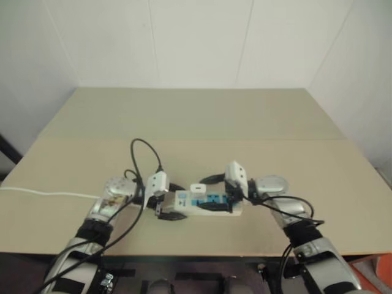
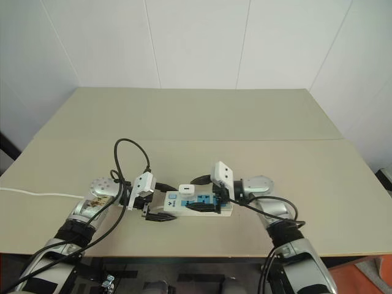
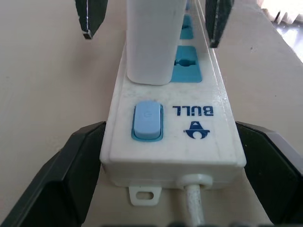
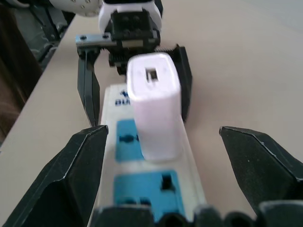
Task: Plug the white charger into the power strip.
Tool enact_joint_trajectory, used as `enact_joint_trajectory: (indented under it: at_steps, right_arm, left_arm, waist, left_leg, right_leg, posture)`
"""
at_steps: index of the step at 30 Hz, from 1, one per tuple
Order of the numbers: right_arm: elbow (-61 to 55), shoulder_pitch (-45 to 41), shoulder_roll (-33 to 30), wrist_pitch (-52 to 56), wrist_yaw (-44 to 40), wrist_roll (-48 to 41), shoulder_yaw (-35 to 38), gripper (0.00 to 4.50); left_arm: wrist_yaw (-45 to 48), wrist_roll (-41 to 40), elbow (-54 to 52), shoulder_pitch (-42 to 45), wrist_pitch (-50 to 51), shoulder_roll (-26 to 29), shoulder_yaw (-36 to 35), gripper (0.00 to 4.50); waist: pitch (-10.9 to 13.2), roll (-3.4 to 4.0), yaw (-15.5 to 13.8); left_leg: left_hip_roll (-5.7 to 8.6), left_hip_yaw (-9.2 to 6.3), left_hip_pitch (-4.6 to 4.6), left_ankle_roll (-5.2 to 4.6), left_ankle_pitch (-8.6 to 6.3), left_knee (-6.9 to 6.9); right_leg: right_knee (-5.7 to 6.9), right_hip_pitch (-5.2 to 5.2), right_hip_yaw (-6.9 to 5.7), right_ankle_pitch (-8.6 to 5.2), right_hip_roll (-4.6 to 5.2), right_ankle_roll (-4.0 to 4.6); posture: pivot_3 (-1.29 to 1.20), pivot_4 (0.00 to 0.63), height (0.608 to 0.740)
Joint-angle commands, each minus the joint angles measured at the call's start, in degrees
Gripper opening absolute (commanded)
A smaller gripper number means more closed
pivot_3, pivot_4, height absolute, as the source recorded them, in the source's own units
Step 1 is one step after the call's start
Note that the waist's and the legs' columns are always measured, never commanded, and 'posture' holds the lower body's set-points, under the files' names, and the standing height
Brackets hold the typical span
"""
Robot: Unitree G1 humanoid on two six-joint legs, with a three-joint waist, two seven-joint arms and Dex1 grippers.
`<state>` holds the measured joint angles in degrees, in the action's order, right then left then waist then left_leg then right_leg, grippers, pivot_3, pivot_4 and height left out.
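White charger (image 4: 154,106) upright in power strip (image 3: 189,142) (blue sockets), tan table (image 1: 196,116).

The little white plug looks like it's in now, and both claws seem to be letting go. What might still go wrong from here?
1. The right gripper stands open, its fingers either side of the white charger. Pulling back crookedly, a finger might knock the upright charger loose.
2. The left gripper, also open, straddles the power strip at its switch end. A sideways retreat could drag the strip or press its blue switch.
3. How deeply the charger sits cannot be judged; it may be only partly in.
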<state>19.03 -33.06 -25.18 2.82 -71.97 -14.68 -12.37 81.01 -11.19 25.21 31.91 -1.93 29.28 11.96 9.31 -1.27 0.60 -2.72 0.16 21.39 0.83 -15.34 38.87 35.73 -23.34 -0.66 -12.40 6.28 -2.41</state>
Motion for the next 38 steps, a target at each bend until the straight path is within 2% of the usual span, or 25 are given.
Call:
enact_joint_trajectory:
  at_steps: [1, 5, 10, 17, 21, 26, 38]
  right_arm:
    - [-3.8, 0.0, -1.9, 1.2, -0.5, -2.0, 2.9, 4.5]
    - [-9.2, 1.4, -7.6, 3.5, -2.0, -4.6, 7.3, 4.5]
    - [-14.9, 5.9, -15.2, 5.2, -2.8, -8.0, 13.5, 4.5]
    - [-19.8, 14.9, -22.2, 8.1, -0.3, -12.4, 24.2, 4.5]
    - [-23.1, 21.0, -24.2, 9.6, 1.1, -14.4, 29.3, 4.5]
    - [-25.4, 25.1, -25.3, 10.2, 2.6, -14.9, 32.3, 4.5]
    - [-28.1, 27.8, -25.6, 10.4, 4.5, -14.9, 32.7, 4.5]
  left_arm:
    - [1.2, -2.7, -3.5, 1.2, 1.3, 0.4, -1.8, 4.47]
    - [2.8, -7.7, -10.1, 0.2, 6.1, 2.4, -4.6, 4.47]
    - [5.9, -12.9, -18.8, -2.3, 11.7, 9.6, -8.3, 4.47]
    - [5.4, -14.5, -20.4, -5.5, 12.7, 18.1, -15.2, 4.47]
    - [4.9, -15.4, -20.7, -8.0, 13.2, 21.0, -18.1, 4.47]
    - [4.7, -16.0, -21.7, -9.9, 13.7, 21.8, -19.2, 4.47]
    - [5.0, -16.6, -21.3, -8.6, 14.1, 21.0, -17.6, 4.47]
  waist:
    - [0.0, -0.01, 0.1]
    - [0.1, -0.01, 0.3]
    - [0.1, -0.02, 0.2]
    - [0.1, -0.04, 0.1]
    - [0.1, -0.03, 0.1]
    - [0.2, -0.04, 0.1]
    - [0.2, -0.05, 0.1]
  left_leg:
    - [0.0, 0.0, 0.08, 0.0, 0.0, 0.0]
    - [0.0, 0.01, 0.67, 0.0, 0.0, 0.07]
    - [-0.01, 0.0, 0.82, -0.01, 0.0, 0.09]
    - [-0.01, 0.01, 0.76, -0.01, 0.0, 0.09]
    - [-0.01, 0.03, 0.77, -0.01, 0.0, 0.08]
    - [-0.02, 0.04, 0.73, -0.01, 0.0, 0.08]
    - [-0.02, 0.04, 0.73, -0.01, 0.0, 0.09]
  right_leg:
    - [0.02, -0.09, 0.0, 0.0, 0.0, 0.0]
    - [0.16, -0.78, 0.05, 0.01, 0.0, 0.01]
    - [0.11, -0.88, 0.03, 0.01, 0.0, 0.01]
    - [0.1, -0.84, 0.03, 0.0, 0.0, 0.0]
    - [0.05, -0.84, 0.04, 0.0, 0.0, 0.0]
    - [0.1, -0.83, 0.06, 0.0, 0.0, 0.0]
    - [0.09, -0.82, 0.06, 0.0, 0.0, 0.0]
  posture:
    - [0.0, 0.15, 0.74]
    - [0.0, 0.15, 0.74]
    - [0.0, 0.15, 0.74]
    - [0.0, 0.15, 0.74]
    - [0.0, 0.15, 0.74]
    - [0.0, 0.15, 0.74]
    - [0.0, 0.15, 0.74]
